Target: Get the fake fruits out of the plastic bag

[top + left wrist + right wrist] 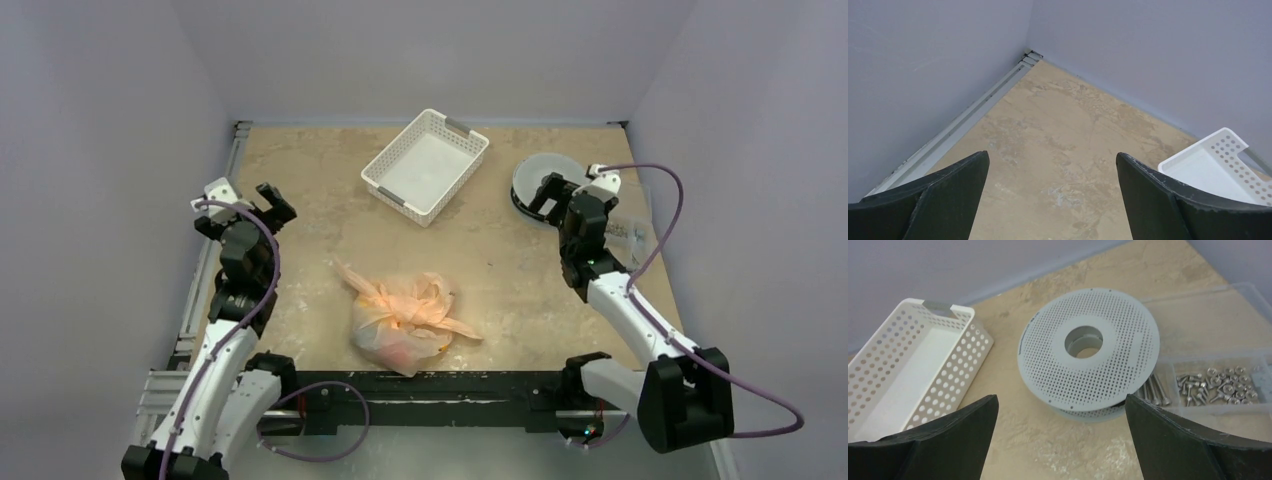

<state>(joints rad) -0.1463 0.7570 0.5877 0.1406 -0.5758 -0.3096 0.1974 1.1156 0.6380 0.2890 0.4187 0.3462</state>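
2 pincers wide open, 1 bag untouched on the bench.

My left pincer (pixel 1051 155) is spread wide w/ nothing between the fingers, up over the left side of the bench (pixel 300 170), pointing at the far-left corner. My right pincer (pixel 1060 397) is just as wide and also empty, over the far right. 1 plastic bag (pixel 405 318) lies near the front edge, approx. midway between my 2 arms and well apart from both pincers, its handle loops bunched on top. The fake fruits (pixel 400 350) are inside it: a red-orange glow shows through the film low down, but I can't get a count. Also 1 white basket (pixel 425 165) at the far centre, 1 grey perforated spool (pixel 1088 345) under my right pincer, and 1 clear box (pixel 1218 385) of screws and nuts touching it.
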